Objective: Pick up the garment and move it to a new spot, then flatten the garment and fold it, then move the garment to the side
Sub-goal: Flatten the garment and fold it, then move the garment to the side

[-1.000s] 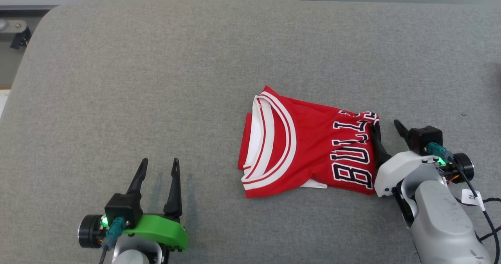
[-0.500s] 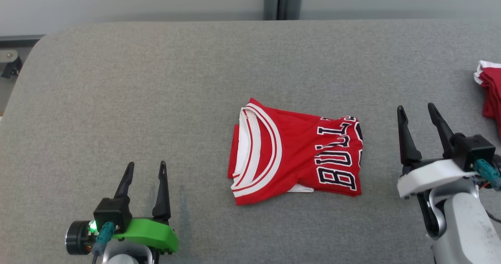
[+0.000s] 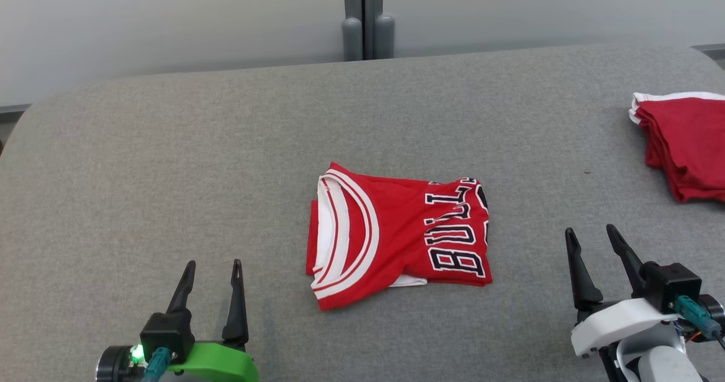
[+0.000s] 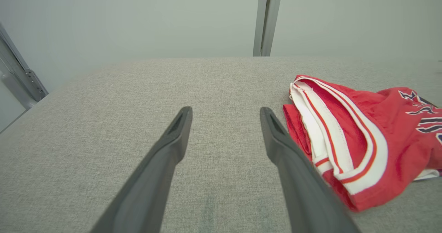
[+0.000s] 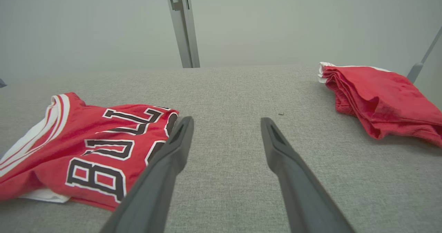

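Observation:
The garment point(image 3: 396, 234) is a red jersey with white trim and dark lettering, folded into a compact rectangle at the middle of the grey padded surface point(image 3: 170, 161). My left gripper point(image 3: 212, 264) stands open at the lower left, well clear of the garment point(image 4: 348, 136), which lies to its right. At the lower right my right gripper point(image 3: 590, 232) is open with nothing between its fingers; the garment point(image 5: 86, 146) rests a short way to its left, untouched. Both wrist views show bare grey fabric between the fingers.
A stack of folded red garments point(image 3: 685, 141) sits at the right edge of the surface, also seen as red garments point(image 5: 380, 101) ahead and right of my right gripper. A grey post point(image 3: 367, 16) rises behind the far edge against a pale wall.
My right gripper let go of the garment's right edge, opened wide and drew back to the lower right. The head camera tilted up and turned right, bringing the red stack into view.

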`<state>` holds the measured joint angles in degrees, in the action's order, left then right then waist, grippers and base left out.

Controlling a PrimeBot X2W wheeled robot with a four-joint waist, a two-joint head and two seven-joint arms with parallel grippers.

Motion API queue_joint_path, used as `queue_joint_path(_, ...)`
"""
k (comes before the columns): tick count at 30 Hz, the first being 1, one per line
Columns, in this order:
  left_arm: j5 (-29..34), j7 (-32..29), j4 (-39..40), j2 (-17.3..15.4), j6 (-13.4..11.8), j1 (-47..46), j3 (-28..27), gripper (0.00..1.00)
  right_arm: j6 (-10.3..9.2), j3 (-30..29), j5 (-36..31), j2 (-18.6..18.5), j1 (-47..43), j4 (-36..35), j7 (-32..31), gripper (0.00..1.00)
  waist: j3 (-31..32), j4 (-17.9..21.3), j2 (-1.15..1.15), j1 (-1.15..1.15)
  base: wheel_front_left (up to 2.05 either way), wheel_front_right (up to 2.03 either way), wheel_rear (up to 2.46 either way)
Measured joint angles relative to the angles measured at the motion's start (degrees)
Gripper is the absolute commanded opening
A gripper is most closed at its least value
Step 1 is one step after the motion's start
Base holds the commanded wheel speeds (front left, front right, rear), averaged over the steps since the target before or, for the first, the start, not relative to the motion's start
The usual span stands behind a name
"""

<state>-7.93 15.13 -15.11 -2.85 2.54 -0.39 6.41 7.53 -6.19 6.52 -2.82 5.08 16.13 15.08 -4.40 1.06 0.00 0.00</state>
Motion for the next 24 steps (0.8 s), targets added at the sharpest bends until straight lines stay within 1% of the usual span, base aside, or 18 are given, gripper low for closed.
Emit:
queue_joint_path(3, 0.0, 0.0, 0.1, 0.0, 0.2, -0.2, 0.2, 1.00, 0.00, 1.8, -0.1, 0.0, 0.5, 0.6, 0.0, 1.00, -0.5, 0.1, 0.00, 0.00, 0.00, 0.00, 0.00)
queue_joint_path(6, 0.1, 0.0, 0.1, 0.0, 0.5, -1.3, 0.6, 1.00, 0.00, 4.9, -0.2, 0.0, 2.4, 3.9, 0.0, 1.00, -1.5, -0.2, 0.00, 0.00, 0.00, 0.00, 0.00)
queue_joint_path(13, 0.5, 0.0, 0.3, 0.0, 1.1, -4.0, 1.3, 1.00, 0.00, 10.8, 1.0, 0.0, 10.7, 9.3, 0.0, 1.00, -5.0, -1.6, 0.00, 0.00, 0.00, 0.00, 0.00)
queue_joint_path(16, 0.7, 0.0, 0.0, 0.0, 1.6, -4.9, 1.4, 1.00, 0.00, 11.5, -0.1, 0.0, 13.9, 14.0, 0.0, 1.00, -6.6, -2.4, 0.00, 0.00, 0.00, 0.00, 0.00)
queue_joint_path(20, 0.9, 0.0, -0.4, 0.0, 2.0, -5.7, 1.7, 1.00, 0.00, 13.4, -0.4, 0.0, 15.8, 21.5, 0.0, 1.00, -8.5, -3.6, 0.00, 0.00, 0.00, 0.00, 0.00)
queue_joint_path(21, 0.9, 0.0, -0.6, 0.0, 2.1, -5.9, 1.6, 1.00, 0.00, 14.4, 0.2, 0.0, 16.2, 23.0, 0.1, 0.92, -8.8, -3.8, 0.00, 0.00, 0.00, 0.00, 0.00)
queue_joint_path(22, 1.0, 0.0, -0.7, 0.0, 2.1, -6.0, 1.5, 1.00, 0.00, 15.4, 0.8, 0.0, 16.8, 24.3, 0.2, 0.40, -9.1, -4.1, 0.00, 0.00, 0.00, 0.00, 0.00)
queue_joint_path(23, 1.0, 0.0, -0.8, 0.0, 2.2, -6.0, 1.5, 1.00, 0.00, 15.9, 1.3, -0.1, 17.3, 25.0, 0.5, 0.00, -9.3, -4.2, 0.00, 0.00, 0.00, 0.00, 0.00)
queue_joint_path(24, 1.2, 0.0, -0.8, 0.0, 2.3, -6.0, 1.3, 1.00, 0.00, 16.1, 2.0, -0.1, 17.8, 25.5, 0.6, 0.00, -9.5, -4.1, 0.00, 0.00, 0.00, 0.00, 0.00)
